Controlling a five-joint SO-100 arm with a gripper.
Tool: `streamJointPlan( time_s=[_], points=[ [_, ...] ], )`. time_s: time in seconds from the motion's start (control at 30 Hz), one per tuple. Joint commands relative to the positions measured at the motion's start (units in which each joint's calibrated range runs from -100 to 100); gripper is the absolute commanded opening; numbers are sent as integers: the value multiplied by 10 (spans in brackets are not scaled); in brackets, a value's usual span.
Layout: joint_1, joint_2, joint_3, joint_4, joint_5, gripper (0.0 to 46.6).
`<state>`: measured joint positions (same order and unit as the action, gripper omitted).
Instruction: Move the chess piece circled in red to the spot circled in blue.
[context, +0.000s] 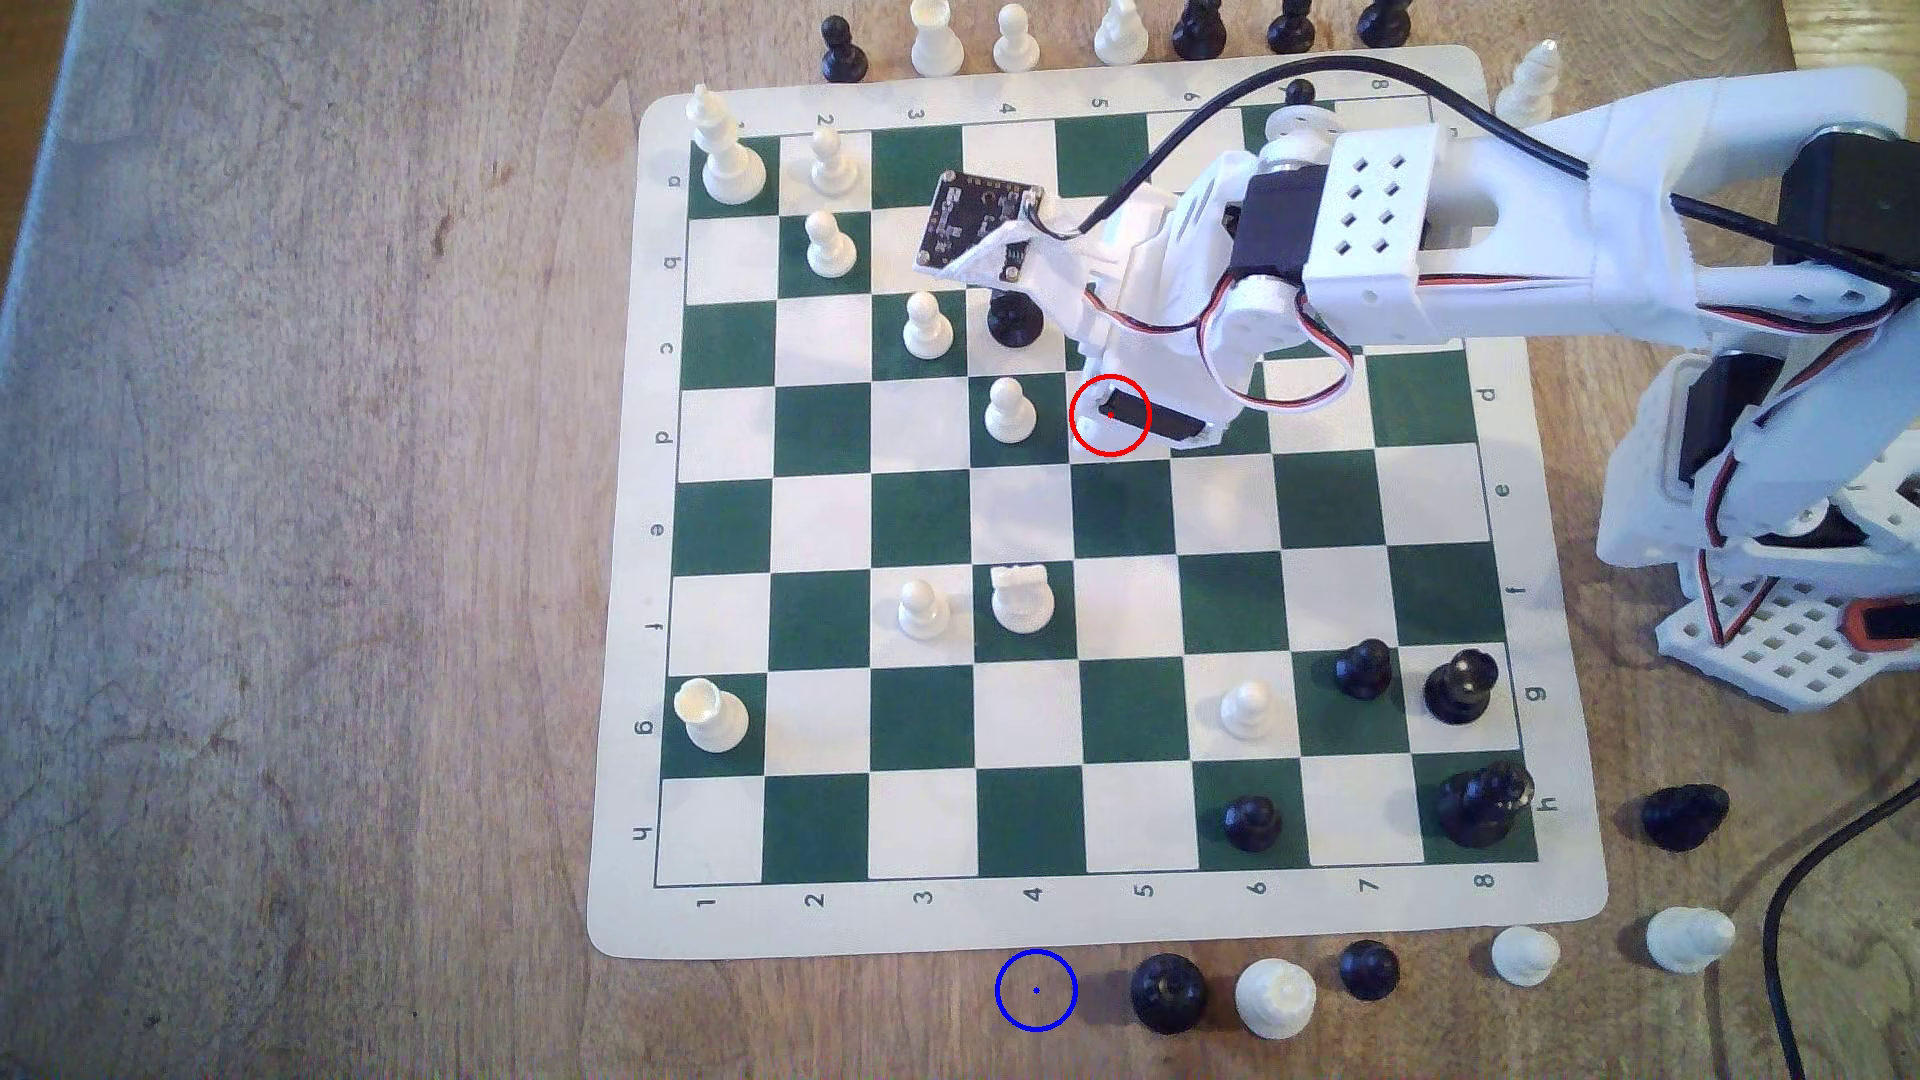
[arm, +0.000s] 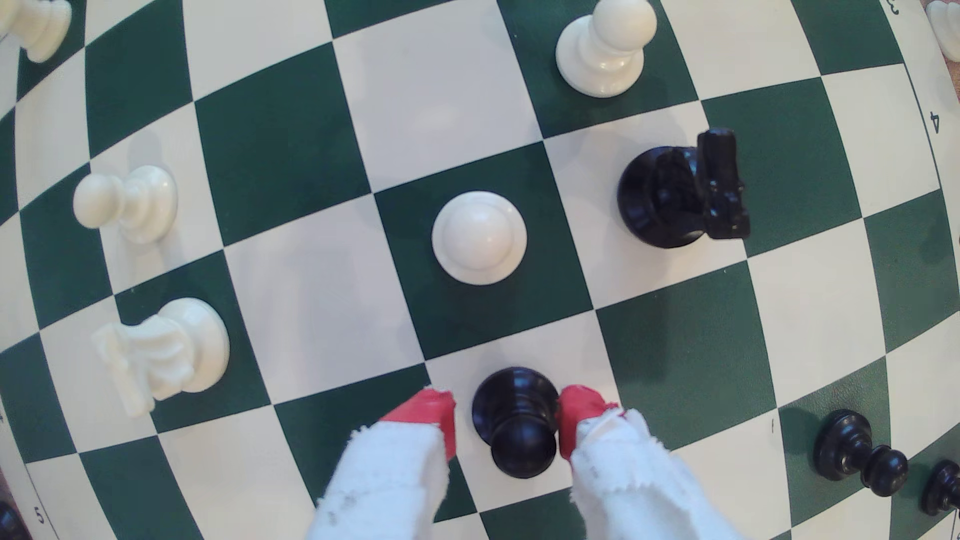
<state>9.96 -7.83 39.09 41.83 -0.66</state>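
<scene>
Green-and-white chessboard (arm: 291, 156), black pawn (arm: 517, 420) upright, gripper (arm: 506, 423) fingertips flanking it, one touching.

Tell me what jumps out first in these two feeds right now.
In the wrist view, the red-tipped gripper brackets the black pawn on a white square, one tip touching, the other slightly off. In the exterior view, the blue ring marks bare wood just beyond the board's near edge.

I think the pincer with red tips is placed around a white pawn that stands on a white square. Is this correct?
Not quite: the piece is black, not white. In the wrist view the red tips of the pincer sit on either side of a black pawn, which does stand on a white square.
</scene>
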Motion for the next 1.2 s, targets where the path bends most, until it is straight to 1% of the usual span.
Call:
streamJointPlan(
  time_s=[0.0,0.2,0.47,0.6,0.67,0.77,0.8,0.83,0.9,1.03,1.17],
  points=[
    [1,-17,-13,2,0,100],
    [0,-21,-6,6,1,46],
    [-3,-22,-6,20,3,8],
    [-2,-52,-7,24,0,6],
    [-4,-79,-22,57,1,6],
    [-23,-133,-26,95,1,6],
    [-30,-146,-66,150,-5,6],
    [-30,-160,-82,169,-7,6],
    [-33,-187,-86,176,-7,6],
    [-65,-218,-112,219,-9,5],
    [-116,-243,-134,240,-17,5]
  ],
)
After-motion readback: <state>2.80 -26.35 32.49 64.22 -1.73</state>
